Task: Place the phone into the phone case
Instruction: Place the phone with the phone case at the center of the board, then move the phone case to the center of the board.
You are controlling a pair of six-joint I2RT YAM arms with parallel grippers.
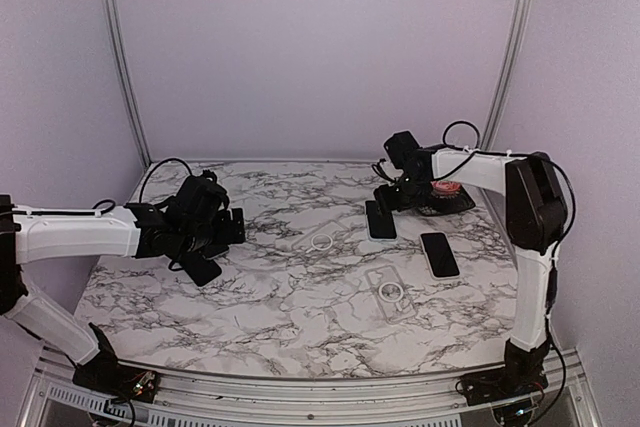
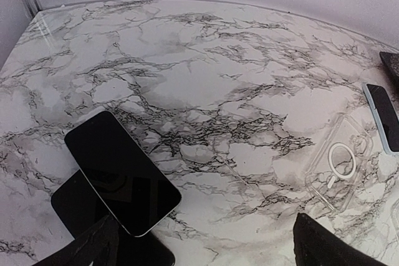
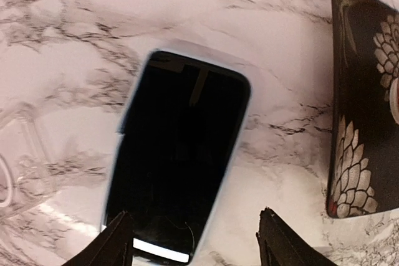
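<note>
A black phone in a pale blue phone case [image 3: 181, 154] lies flat on the marble, also in the top view [image 1: 381, 219]. My right gripper [image 3: 193, 247] hovers over its near end, open; the left finger overlaps the phone's corner and the right finger stands clear of it. From above, the right gripper [image 1: 388, 195] is just behind that phone. A bare black phone with a silver edge [image 2: 121, 169] lies by my open left gripper [image 2: 206, 253], a dark flat shape beneath it. An empty clear case with a white ring [image 1: 390, 292] lies mid-table.
Another dark phone [image 1: 439, 254] lies right of the clear case. A black floral case [image 3: 365, 116] sits at the back right. A second clear case with a white ring [image 1: 322, 242] rests near the table's middle. The clear case [image 2: 340, 166] shows in the left wrist view too.
</note>
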